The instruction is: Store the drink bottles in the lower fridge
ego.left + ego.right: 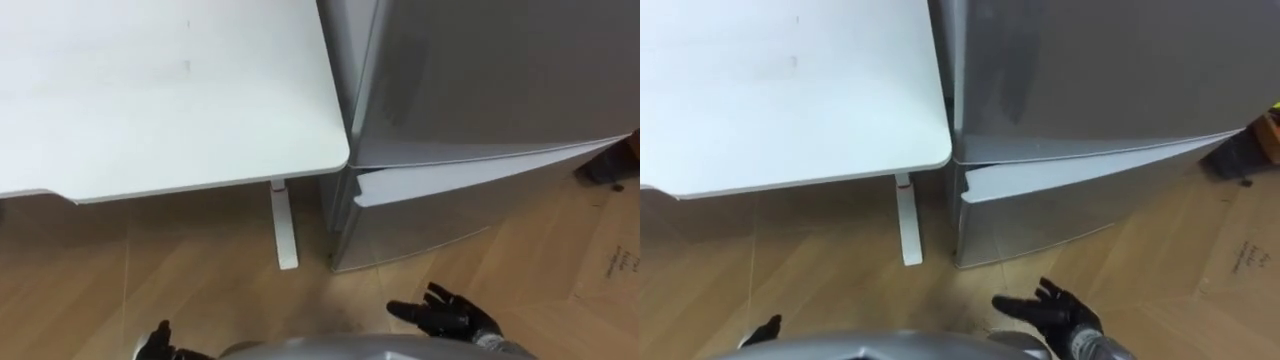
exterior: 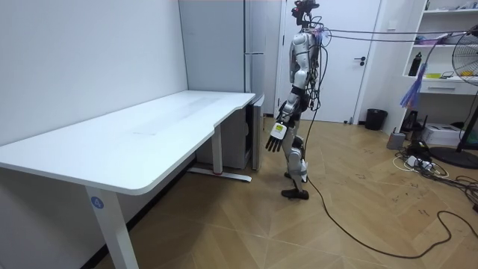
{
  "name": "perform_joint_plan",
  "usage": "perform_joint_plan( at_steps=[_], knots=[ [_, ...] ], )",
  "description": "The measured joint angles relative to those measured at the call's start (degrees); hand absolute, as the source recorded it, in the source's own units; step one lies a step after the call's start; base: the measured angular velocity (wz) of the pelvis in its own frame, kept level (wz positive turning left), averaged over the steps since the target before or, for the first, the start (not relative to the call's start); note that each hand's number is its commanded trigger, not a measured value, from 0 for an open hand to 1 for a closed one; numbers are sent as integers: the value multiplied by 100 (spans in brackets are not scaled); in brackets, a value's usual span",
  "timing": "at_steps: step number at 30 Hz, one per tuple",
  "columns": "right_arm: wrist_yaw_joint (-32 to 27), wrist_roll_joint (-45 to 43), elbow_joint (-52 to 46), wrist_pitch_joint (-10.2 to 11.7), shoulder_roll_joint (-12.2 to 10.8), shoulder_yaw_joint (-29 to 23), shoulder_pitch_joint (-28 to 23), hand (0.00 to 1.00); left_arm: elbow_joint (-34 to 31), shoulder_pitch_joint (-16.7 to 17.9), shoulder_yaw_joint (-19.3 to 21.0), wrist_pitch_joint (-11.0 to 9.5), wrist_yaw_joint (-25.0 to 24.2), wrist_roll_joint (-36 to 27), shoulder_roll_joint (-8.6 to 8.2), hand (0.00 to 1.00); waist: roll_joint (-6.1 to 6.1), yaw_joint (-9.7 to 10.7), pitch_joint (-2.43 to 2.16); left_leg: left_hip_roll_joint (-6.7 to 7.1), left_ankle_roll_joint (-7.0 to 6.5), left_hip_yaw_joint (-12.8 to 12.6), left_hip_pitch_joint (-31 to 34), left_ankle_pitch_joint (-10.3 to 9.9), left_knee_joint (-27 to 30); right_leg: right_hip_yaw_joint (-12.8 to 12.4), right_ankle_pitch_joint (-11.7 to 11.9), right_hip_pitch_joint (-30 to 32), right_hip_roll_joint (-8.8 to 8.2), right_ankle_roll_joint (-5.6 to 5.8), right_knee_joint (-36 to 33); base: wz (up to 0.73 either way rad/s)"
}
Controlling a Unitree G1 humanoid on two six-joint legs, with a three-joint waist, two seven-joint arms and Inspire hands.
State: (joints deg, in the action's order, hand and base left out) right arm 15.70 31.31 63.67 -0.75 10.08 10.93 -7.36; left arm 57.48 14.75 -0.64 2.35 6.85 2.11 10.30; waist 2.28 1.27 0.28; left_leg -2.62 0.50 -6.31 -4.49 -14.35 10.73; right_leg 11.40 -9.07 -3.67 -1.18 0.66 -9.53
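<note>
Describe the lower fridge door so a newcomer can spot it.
Start at the white table; the tall silver fridge stands beside its corner. The lower door is the grey panel nearest the floor, below the upper door. It alone carries a white strip along its top edge.

Lower door only slightly ajar; table crowds fridge on left

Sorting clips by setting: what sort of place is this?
Likely an office or lab room rather than a kitchen: a long white desk, a grey fridge beside it, and shelves.
</note>
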Motion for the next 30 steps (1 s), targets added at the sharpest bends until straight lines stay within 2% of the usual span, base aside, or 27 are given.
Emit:
perform_joint_plan(
  at_steps=[4,9,15,18,21,23,26,30],
  knots=[
    [28,-474,512,-1,-33,-200,119,0,16,67,116,-27,-104,0,12,0,36,-40,-5,5,0,43,-1,0,12,41,-1,-31,-4,1,7,7],
    [-22,-627,640,-12,-43,-239,188,0,82,101,162,-16,-124,24,11,0,38,-79,-8,6,0,101,-2,0,25,49,-1,-47,-6,1,4,1],
    [-190,-680,761,-58,-85,-338,213,0,300,84,165,35,-125,138,-3,0,28,-143,-9,26,0,236,-30,0,72,144,-1,-191,-15,1,92,11],
    [-273,-743,760,-58,-87,-337,226,0,418,86,165,126,-126,257,-24,0,25,-171,-7,30,0,307,-31,0,94,153,-1,-227,-16,1,93,11],
    [-344,-901,737,-56,-87,-333,304,0,450,115,165,154,-127,260,-28,0,29,-184,-5,34,1,338,-33,1,105,165,-1,-253,-17,1,93,5],
    [-429,-952,724,-59,-89,-330,312,0,483,129,164,158,-142,279,-37,0,25,-246,15,34,1,336,-94,1,104,155,-1,-306,-17,1,93,0],
    [-537,-1277,586,-57,-89,-331,366,0,485,78,158,155,-225,526,-60,0,35,-309,28,39,0,341,-119,0,117,166,-1,-341,-23,2,90,0],
    [-751,-1933,-128,-53,-85,-330,530,0,496,-28,151,130,-258,817,-70,0,41,-335,37,39,0,328,-43,-3,209,167,-2,-319,-22,1,88,2]
  ],
)
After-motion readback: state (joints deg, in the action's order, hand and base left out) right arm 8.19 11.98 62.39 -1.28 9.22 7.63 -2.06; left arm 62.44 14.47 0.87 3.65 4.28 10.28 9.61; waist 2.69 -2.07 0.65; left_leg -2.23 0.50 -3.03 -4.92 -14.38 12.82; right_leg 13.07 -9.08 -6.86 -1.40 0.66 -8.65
